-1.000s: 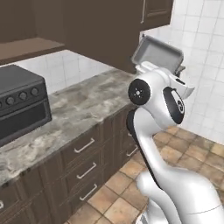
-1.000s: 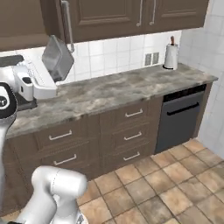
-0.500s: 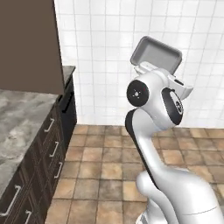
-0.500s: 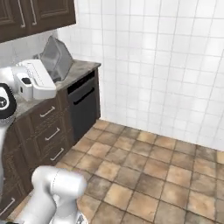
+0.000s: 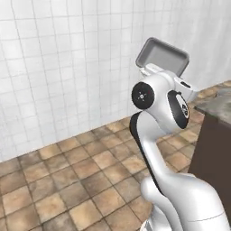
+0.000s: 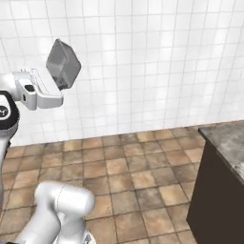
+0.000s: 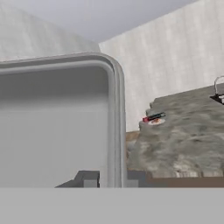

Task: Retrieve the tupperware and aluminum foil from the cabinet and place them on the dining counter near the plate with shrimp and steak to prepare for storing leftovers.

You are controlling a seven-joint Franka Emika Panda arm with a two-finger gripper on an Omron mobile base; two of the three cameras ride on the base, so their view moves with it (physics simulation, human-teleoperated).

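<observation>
A: One tub is up in the air, the tupperware (image 5: 162,55), and the gripper (image 7: 106,178) is clamped narrow on its rim. In the hand view a dark fingertip (image 7: 86,178) sits inside the wall and the other outside it.

B: And how is the tub sitting in that grip?

A: Tilted, above the arm's white wrist. From the left base view its hollow faces the camera; from the right base view the tupperware (image 6: 63,64) shows as a grey translucent shape just above the hand, in front of the white tiled wall (image 6: 143,62).

B: What lies below it?

A: Brown floor tiles (image 5: 67,176), well under the arm, with nothing on them that can be seen.

B: Then further out?

A: To the right, the corner of the dining counter (image 6: 228,138), marbled stone over a dark side panel. The left base view catches the same counter edge at its right border.

B: And the far end of that counter?

A: In the hand view, past the tub's rim, the marbled top stretches away. Near its far left corner sits the plate with shrimp and steak (image 7: 153,122), small and white with something reddish on it. The aluminum foil (image 7: 154,117), a slim dark box with a red end, lies at the plate; whether it touches the plate cannot be told.

B: Anything else?

A: A faint curved shape at the right border, too small to identify.
</observation>
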